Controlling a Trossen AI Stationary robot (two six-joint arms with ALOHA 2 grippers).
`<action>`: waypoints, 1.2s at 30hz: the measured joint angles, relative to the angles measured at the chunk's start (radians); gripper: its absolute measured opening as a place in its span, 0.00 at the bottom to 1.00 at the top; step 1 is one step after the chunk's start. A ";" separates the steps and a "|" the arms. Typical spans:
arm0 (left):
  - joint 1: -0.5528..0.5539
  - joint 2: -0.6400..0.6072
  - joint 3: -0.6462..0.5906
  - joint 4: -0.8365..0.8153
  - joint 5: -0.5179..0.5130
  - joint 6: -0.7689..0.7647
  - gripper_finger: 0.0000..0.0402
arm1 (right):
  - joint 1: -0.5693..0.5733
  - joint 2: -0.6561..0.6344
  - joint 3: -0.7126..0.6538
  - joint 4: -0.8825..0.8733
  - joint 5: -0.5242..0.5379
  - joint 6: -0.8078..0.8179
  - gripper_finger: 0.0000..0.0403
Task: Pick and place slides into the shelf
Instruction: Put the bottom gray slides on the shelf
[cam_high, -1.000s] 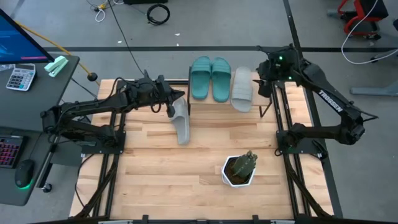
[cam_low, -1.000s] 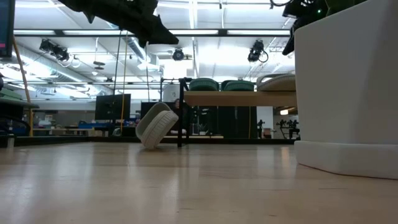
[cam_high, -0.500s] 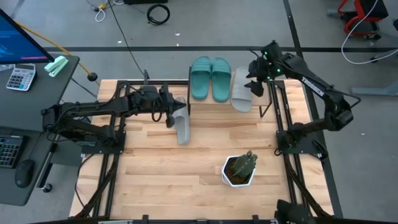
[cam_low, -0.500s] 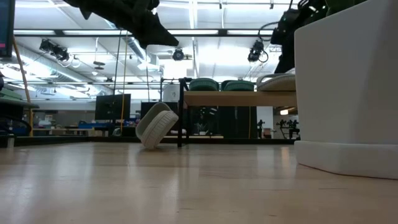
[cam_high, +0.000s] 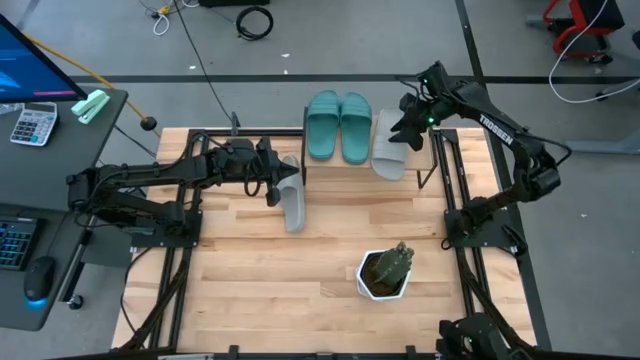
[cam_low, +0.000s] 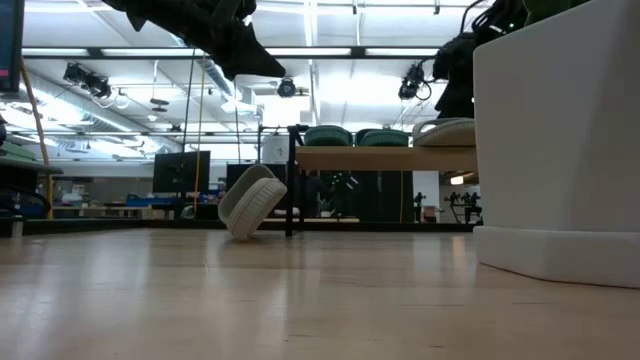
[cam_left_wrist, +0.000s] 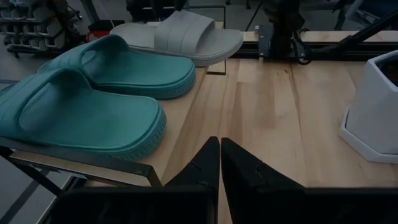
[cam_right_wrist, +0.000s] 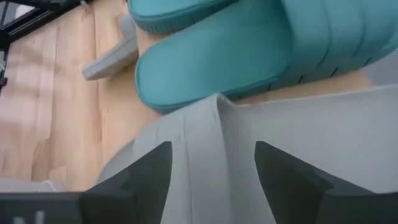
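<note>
Right pincer (cam_high: 408, 128) spread wide, hovering right over the grey slide (cam_high: 389, 144) at the right end of the shelf (cam_high: 345, 166), fingers (cam_right_wrist: 146, 171) either side of its strap. Left pincer (cam_high: 272, 177) pressed together, hanging just left of the shelf above the other grey slide (cam_high: 291, 197). That slide tipped on edge on the bench (cam_high: 300, 280), leaning against the shelf's left leg. Two teal slides (cam_high: 339, 125) side by side on the shelf, left of the grey one. White plant pot (cam_high: 384, 272) near the front right.
</note>
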 joint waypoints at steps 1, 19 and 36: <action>0.000 0.000 0.000 0.000 0.000 0.000 0.04 | 0.000 0.006 0.000 -0.004 0.000 0.000 0.58; 0.000 -0.001 0.000 -0.013 0.000 0.002 0.04 | 0.001 0.028 0.000 -0.026 0.000 0.001 0.53; 0.000 -0.001 0.000 -0.012 0.000 0.001 0.05 | 0.001 0.028 0.000 -0.030 0.000 -0.074 0.08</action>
